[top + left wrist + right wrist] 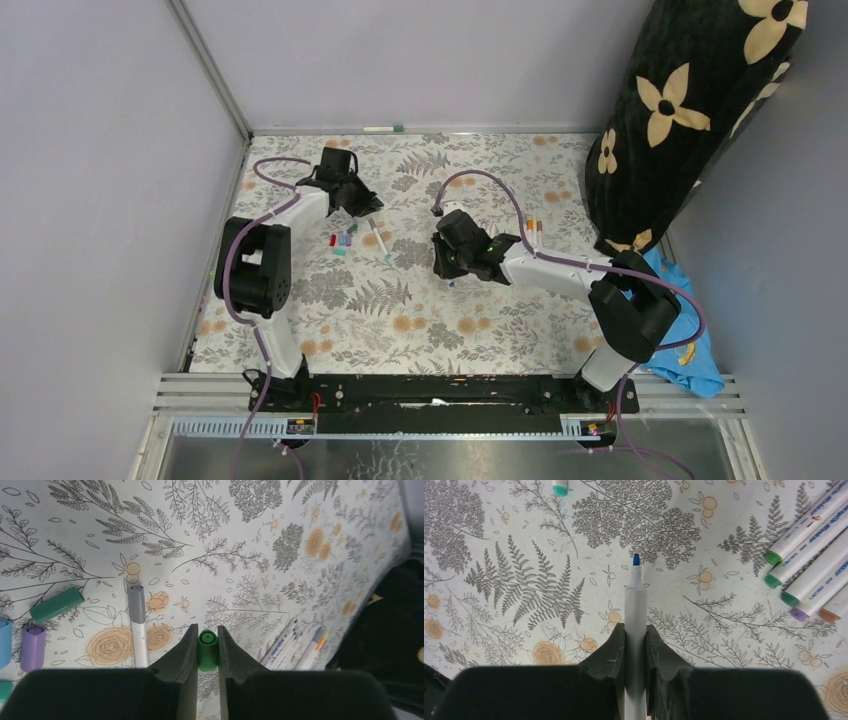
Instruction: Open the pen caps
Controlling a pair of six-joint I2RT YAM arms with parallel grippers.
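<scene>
Right wrist: we see the right hand point(635, 630) clamped on an uncapped pen point(635, 597), seemingly capped pens point(811, 547) pending at two o'clock; the left hand point(207, 631) pinches a green cap point(207, 649).

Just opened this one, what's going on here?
Two arms are uncapping markers. The left gripper has its jaws shut on a green cap. The right gripper grips a white pen whose blue tip is bare. Loose caps lie on the table by the left gripper, next to a grey-capped pen. A bunch of pens lies near the right gripper.
</scene>
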